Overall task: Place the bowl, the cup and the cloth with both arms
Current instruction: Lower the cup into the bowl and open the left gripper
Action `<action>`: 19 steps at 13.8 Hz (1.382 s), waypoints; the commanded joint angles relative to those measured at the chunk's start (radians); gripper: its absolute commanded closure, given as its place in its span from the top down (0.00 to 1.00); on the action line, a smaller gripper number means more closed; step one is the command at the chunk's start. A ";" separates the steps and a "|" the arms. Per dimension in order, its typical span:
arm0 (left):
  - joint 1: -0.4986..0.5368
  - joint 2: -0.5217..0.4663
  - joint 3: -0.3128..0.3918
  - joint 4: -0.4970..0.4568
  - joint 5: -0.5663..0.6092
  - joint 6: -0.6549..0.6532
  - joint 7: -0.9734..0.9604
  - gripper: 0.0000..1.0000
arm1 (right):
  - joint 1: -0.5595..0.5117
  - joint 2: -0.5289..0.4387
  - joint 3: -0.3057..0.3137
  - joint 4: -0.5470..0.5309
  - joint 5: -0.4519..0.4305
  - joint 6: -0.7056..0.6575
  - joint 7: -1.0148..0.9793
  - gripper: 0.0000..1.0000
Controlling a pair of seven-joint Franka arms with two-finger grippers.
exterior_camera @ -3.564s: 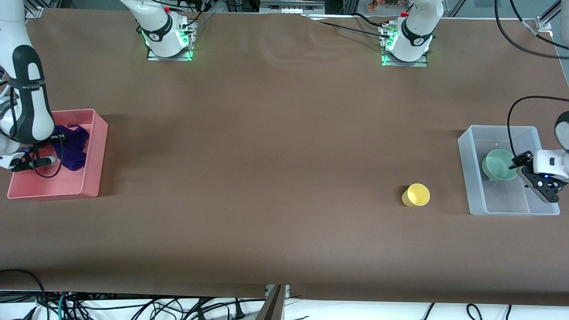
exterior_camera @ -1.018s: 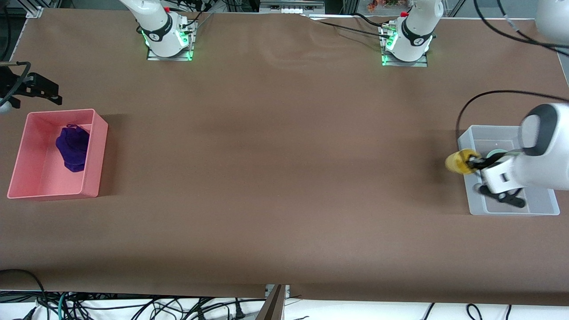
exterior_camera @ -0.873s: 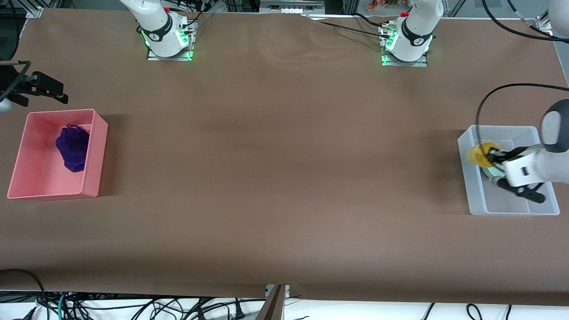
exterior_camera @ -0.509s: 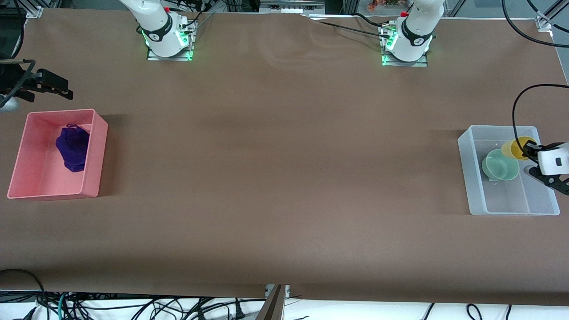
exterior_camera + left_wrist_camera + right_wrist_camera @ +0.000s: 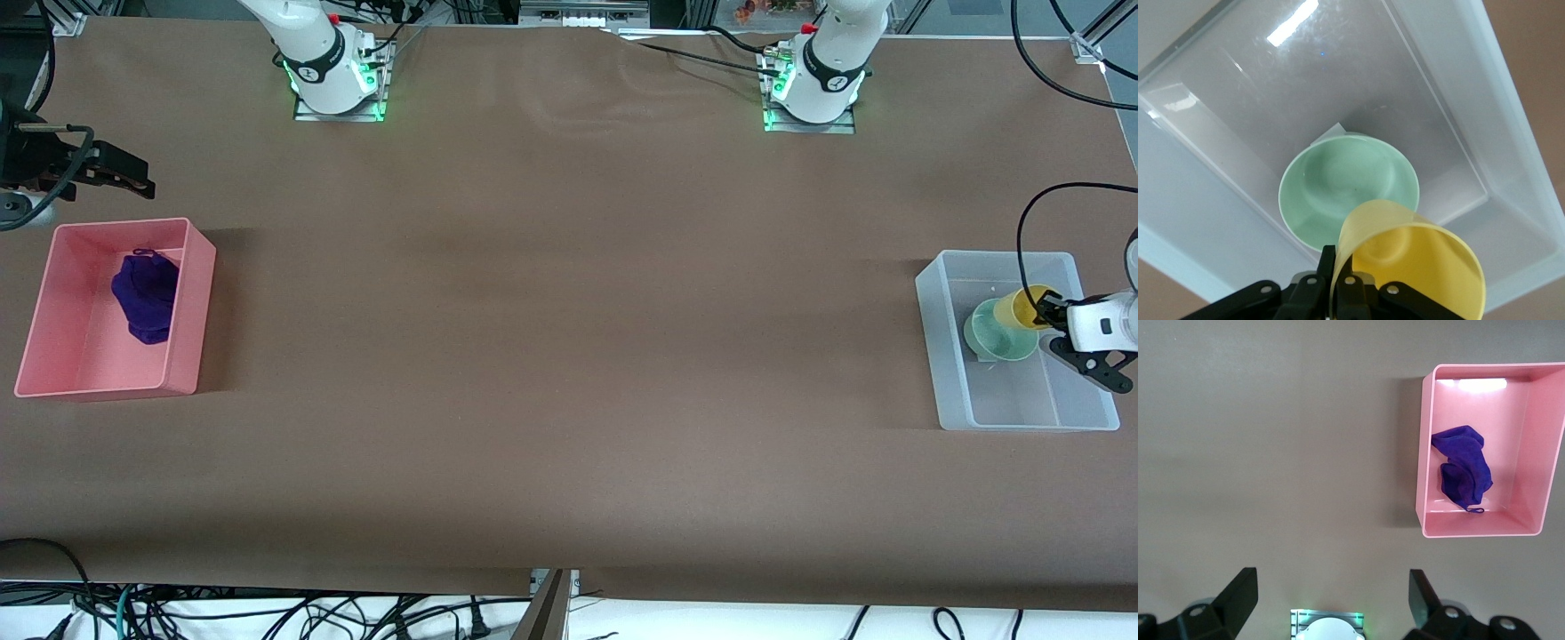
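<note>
Even overhead light, dim brown table (image 5: 569, 356). Soft shadow beside pink bin (image 5: 191, 302). Glare streak on clear bin (image 5: 1293, 21) floor. Green base LEDs (image 5: 773, 105) glow. Everything sharp.

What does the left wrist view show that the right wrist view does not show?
Only the left wrist view shows the left gripper shut on the yellow cup, over the green bowl in the clear bin. Only the right wrist view shows the purple cloth in the pink bin, the open right gripper and an arm's base. Both show the brown table.
</note>
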 commanded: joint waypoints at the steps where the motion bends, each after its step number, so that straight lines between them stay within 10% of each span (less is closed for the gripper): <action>1: 0.020 0.027 -0.006 -0.001 0.028 0.029 0.015 0.00 | 0.001 0.002 0.000 0.020 -0.016 -0.013 -0.002 1.00; 6: 0.020 0.042 -0.006 0.000 0.028 0.073 0.016 0.06 | -0.002 0.008 -0.002 0.028 -0.003 -0.012 0.001 1.00; 10: 0.025 0.038 -0.007 0.009 0.028 0.072 0.099 1.00 | 0.000 0.013 -0.002 0.038 -0.003 -0.013 0.001 1.00; 19: 0.012 -0.192 -0.104 0.017 -0.115 -0.264 -0.046 1.00 | -0.002 0.014 -0.002 0.038 -0.004 -0.013 0.001 1.00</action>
